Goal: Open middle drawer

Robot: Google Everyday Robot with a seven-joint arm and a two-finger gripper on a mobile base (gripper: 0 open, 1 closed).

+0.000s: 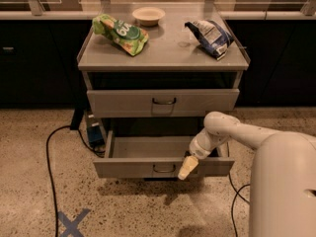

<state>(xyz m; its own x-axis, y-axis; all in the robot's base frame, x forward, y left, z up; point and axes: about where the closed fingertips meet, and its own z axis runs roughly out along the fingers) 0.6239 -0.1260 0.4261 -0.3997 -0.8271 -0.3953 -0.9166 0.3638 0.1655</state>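
The middle drawer [129,168] is pulled well out of the grey cabinet, and its plain grey inside [148,147] shows with nothing in it. Its small dark wire handle [164,169] sits at the centre of the front. My gripper [187,167] hangs at the drawer's front edge, just right of the handle, with its cream tip over the front panel. My white arm reaches in from the lower right. The taller drawer [123,102] above is pushed in. The lowest drawer is hidden under the open one.
On the cabinet top [168,51] lie a green snack bag [121,33], a pale bowl [148,15] and a blue-and-white snack bag [210,36]. A blue device [94,132] and black cable [48,152] lie at the cabinet's left. A blue tape cross [71,222] marks the floor.
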